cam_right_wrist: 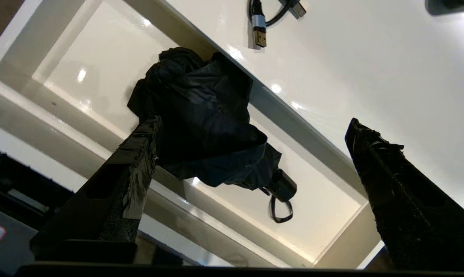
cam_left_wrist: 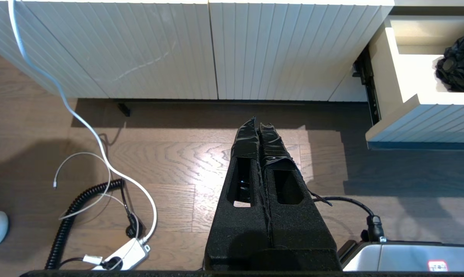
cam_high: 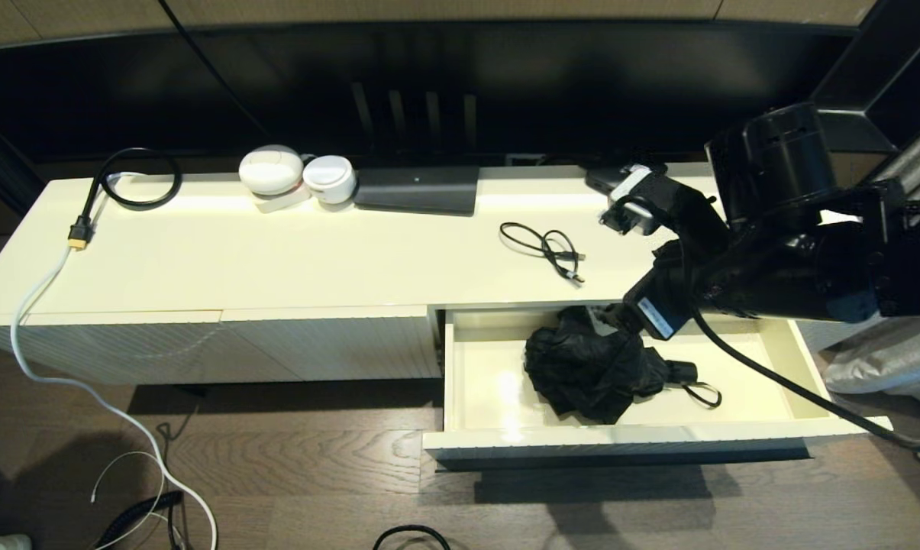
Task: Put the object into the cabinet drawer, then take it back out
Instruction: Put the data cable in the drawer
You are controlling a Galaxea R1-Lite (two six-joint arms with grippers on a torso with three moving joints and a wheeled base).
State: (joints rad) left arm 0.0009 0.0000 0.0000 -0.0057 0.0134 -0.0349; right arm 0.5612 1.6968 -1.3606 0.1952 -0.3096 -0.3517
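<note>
Head view: crumpled black umbrella (cam_high: pixel 593 365) (fabric folds) in glossy drawer (cam_high: pixel 505 439); right gripper (cam_right_wrist: pixel 251 154) spread, left gripper (cam_left_wrist: pixel 260 129) pinched together.

We're looking down on a long cream cabinet (cam_high: pixel 276 252) with a glossy top catching the light and fluted front panels (cam_left_wrist: pixel 139 50). Behind it runs a dark wall panel (cam_high: pixel 429 84). Below, brown wood-grain floor (cam_high: pixel 314 473), with shadows under the cabinet.
</note>
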